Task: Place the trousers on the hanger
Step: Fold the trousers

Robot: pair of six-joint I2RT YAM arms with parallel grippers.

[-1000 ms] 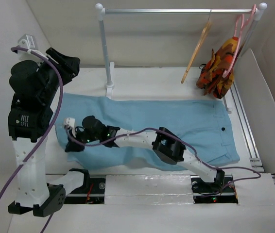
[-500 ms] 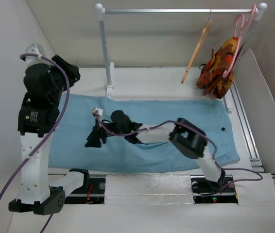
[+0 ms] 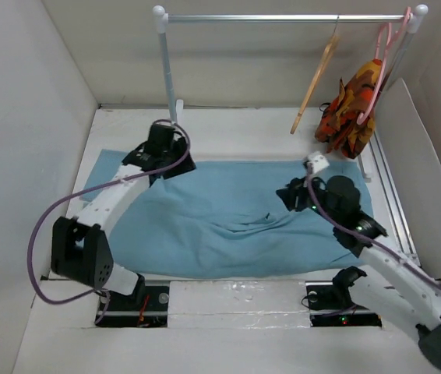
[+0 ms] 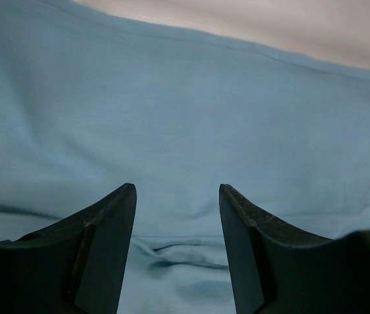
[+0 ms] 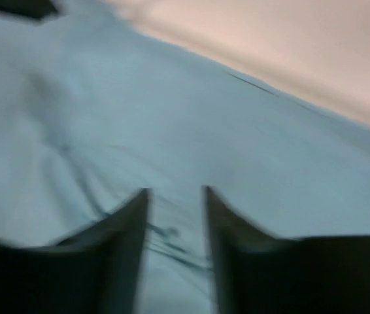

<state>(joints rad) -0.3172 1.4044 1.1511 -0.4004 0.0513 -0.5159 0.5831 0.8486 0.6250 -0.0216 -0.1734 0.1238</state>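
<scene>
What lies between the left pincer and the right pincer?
Only the trousers: light blue cloth spans from the left pincer to the right pincer, with a small crease nearer the right one. The top view shows it.

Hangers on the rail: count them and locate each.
2. A light tan wooden hanger hangs toward the metal rail's right end; a pink plastic hanger at that end carries the orange patterned garment. None looks hidden.
</scene>
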